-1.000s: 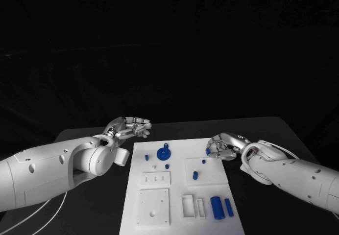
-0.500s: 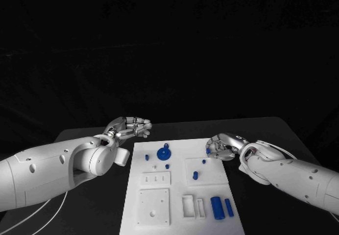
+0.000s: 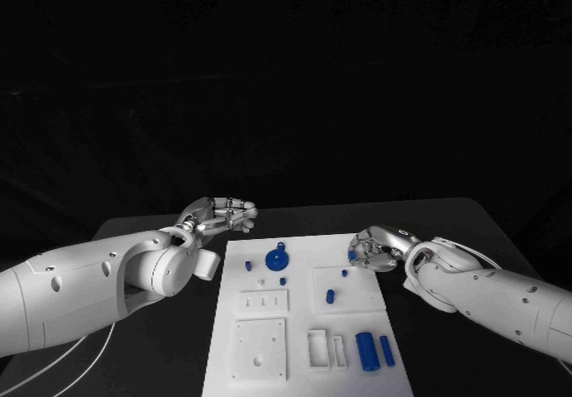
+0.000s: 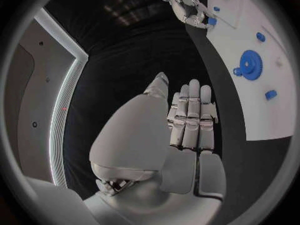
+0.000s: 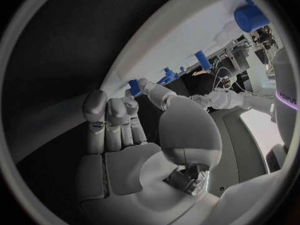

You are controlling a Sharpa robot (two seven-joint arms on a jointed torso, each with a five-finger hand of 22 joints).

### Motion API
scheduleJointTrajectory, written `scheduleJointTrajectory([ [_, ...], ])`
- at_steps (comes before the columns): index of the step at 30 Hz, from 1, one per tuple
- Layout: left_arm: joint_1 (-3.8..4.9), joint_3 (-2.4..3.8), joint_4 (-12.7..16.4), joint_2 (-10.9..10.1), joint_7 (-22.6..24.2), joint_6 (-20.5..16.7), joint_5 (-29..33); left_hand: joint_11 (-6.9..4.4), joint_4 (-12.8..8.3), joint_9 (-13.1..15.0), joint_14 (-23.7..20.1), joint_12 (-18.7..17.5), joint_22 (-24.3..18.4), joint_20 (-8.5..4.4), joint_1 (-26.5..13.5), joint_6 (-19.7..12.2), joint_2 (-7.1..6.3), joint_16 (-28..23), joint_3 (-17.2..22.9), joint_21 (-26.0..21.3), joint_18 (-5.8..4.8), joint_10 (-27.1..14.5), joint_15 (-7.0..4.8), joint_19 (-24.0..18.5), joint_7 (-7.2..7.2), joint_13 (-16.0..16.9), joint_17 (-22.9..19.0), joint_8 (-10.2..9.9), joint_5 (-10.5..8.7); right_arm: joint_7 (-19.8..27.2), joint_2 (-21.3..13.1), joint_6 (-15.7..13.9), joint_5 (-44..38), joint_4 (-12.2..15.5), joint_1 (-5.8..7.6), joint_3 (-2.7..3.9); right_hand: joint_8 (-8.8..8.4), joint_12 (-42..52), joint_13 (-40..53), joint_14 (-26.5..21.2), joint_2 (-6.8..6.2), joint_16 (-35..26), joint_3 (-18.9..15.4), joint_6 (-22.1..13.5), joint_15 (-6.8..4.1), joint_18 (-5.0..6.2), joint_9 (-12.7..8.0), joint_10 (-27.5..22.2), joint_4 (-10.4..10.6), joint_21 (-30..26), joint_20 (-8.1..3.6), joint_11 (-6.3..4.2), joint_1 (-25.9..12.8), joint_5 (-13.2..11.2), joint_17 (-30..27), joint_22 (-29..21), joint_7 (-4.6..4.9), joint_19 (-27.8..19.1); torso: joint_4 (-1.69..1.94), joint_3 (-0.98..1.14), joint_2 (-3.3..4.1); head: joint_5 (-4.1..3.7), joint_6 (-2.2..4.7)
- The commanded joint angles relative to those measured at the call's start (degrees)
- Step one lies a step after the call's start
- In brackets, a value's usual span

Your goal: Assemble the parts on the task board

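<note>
While the left hand [image 3: 221, 217] is hovering empty with fingers loosely spread off the task board's [image 3: 305, 364] far left corner, the blue gear [image 3: 275, 262] is sitting near the board's far edge. At the far right edge, the right hand [image 3: 374, 248] is closing on a small blue peg [image 3: 352, 255].

The black table [image 3: 155, 223] stands before a very dark backdrop. In the head view its far edge and rounded corners show as a dull grey against the blackness behind — the backdrop looks like a black wall or curtain, with faint folds, but I cannot tell which. In the left wrist view there is a grey wall panel [image 4: 22, 100] with a curved strip of white light [image 4: 65, 92] along its side. Folds of the dark backdrop appear faintly beside it. In the right wrist view a bright pale area [image 5: 262, 130] lies at the rim — window or lamp, I cannot tell.
</note>
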Motion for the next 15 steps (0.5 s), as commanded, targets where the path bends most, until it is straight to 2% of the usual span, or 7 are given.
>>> scheduleJointTrajectory([
  [1,0.08,0.05,0.1,0.2,0.3,0.5,-0.3,0.01,0.0,0.0,-0.1,-0.2,1.0,0.15,0.0,-0.3,-0.05,-0.3,-0.3,0.2,0.83,-0.5,0.19,-0.4,0.23,-0.1,0.1,-0.3,-0.06,0.3,0.1,1.3,-0.3,0.0,-0.11,-0.02,0.53,0.2,-0.1,0.1,0.78,-0.4,0.9,1.5,-0.58,6.71,0.2,-0.1,-0.1,0.1,-0.18,-0.57,0.4,-0.3,0.1,0.9,0.40,-0.3,0.03,0.01,0.00,-0.14,-0.09],
  [15,0.08,0.05,0.1,0.1,0.3,0.4,-0.4,-0.05,0.0,0.0,-0.1,-0.1,1.0,0.15,0.1,-0.3,0.01,-0.4,-0.2,0.2,0.83,-0.5,0.18,-0.4,0.26,-0.1,0.1,-0.3,-0.11,-2.0,0.2,-1.3,2.1,0.6,-0.12,-0.02,1.45,0.2,-0.1,0.2,0.83,-0.5,1.9,3.3,-1.23,6.71,0.9,0.0,0.4,0.3,-0.20,-1.24,-0.7,-0.2,0.3,0.9,-0.30,-0.2,-0.01,0.00,0.00,-0.08,-0.18],
])
